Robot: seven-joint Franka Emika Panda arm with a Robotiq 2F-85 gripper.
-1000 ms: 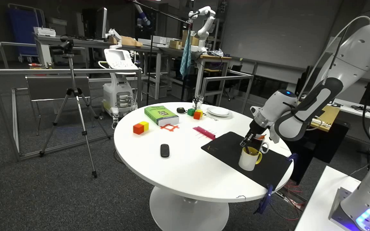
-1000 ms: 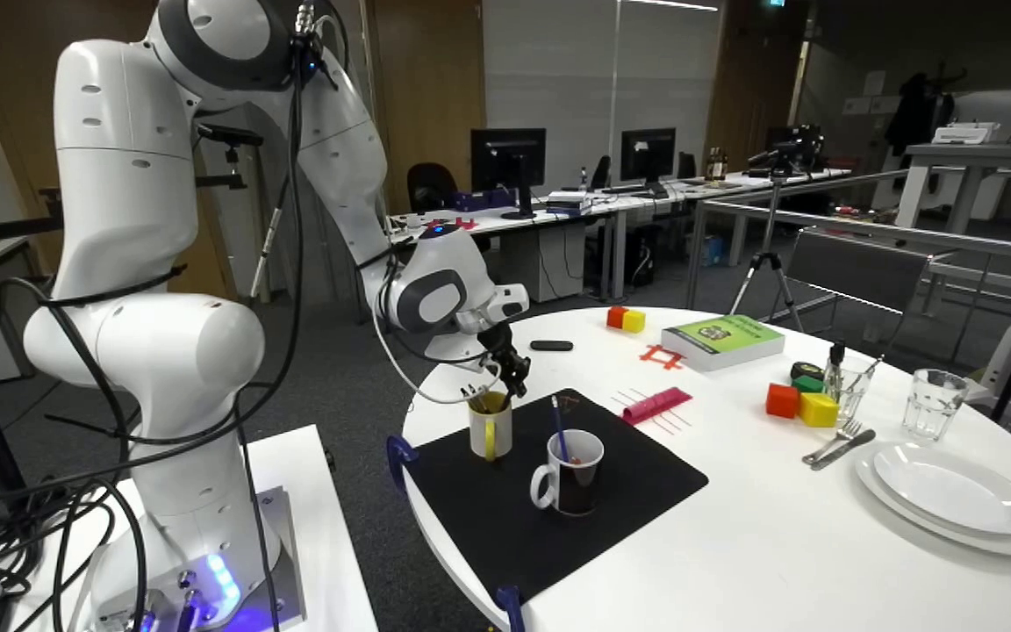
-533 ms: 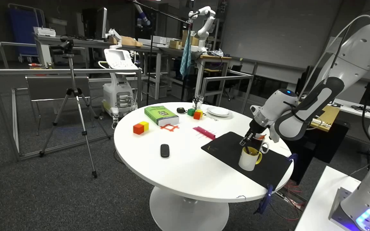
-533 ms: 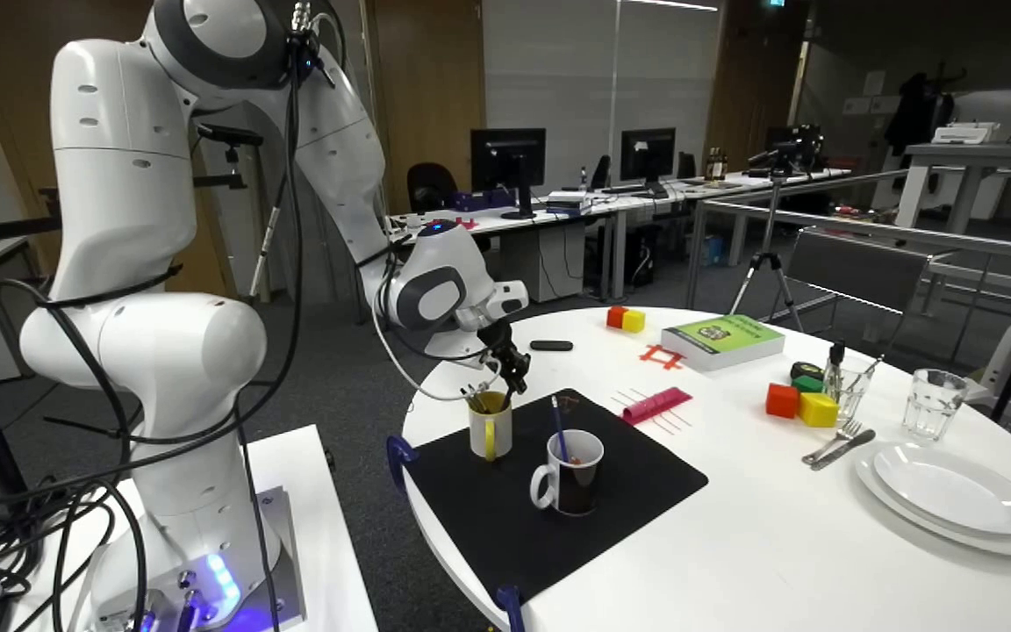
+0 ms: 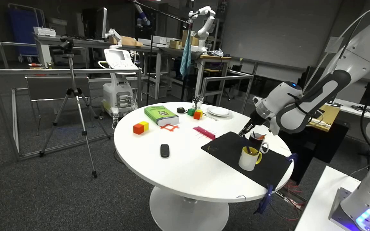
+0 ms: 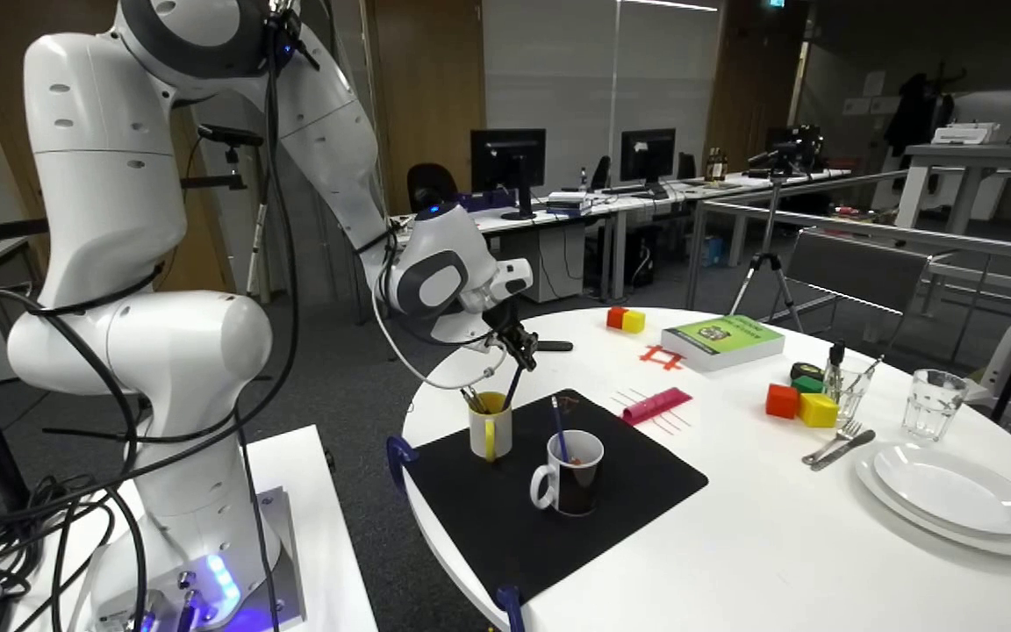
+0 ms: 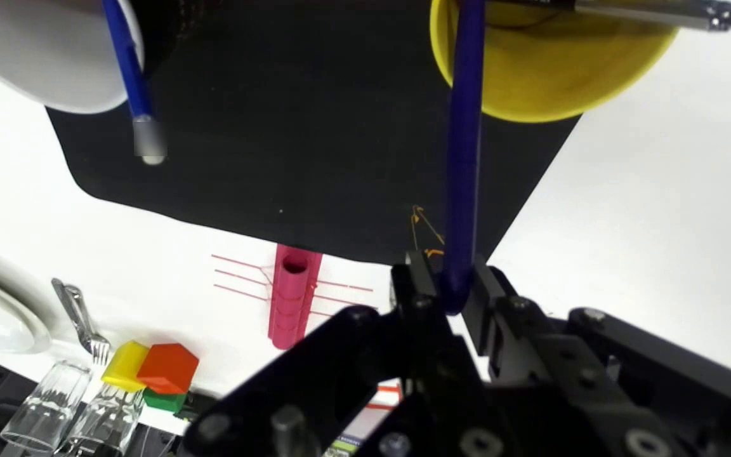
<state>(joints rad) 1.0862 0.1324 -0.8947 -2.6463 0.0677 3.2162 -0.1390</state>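
Observation:
My gripper (image 7: 453,276) is shut on the upper end of a dark blue pen (image 7: 465,158), which runs between both fingers. In the exterior views the gripper (image 5: 242,132) hangs above a white mug with a yellow inside (image 6: 479,439). The pen (image 6: 515,384) slants down from the fingertips into that mug; its lower end is hidden there. A silver pen (image 7: 651,9) and other pens lean in the same mug. Beside it stands a dark mug with a white handle (image 6: 577,487), holding a blue pencil (image 6: 560,430). Both mugs stand on a black mat (image 6: 470,505).
Blue clamps (image 6: 512,606) grip the table edge at the mat. Past the mat lie a pink holder (image 6: 656,405), a green book (image 6: 723,341), coloured cubes (image 6: 782,400), a black remote-like object (image 5: 164,150), cutlery (image 6: 841,445), plates (image 6: 953,487) and glasses (image 6: 935,404).
Over the last half second my gripper has risen, drawing the pen partway up, so more of it shows above the yellow-lined mug's rim. The mugs have not moved.

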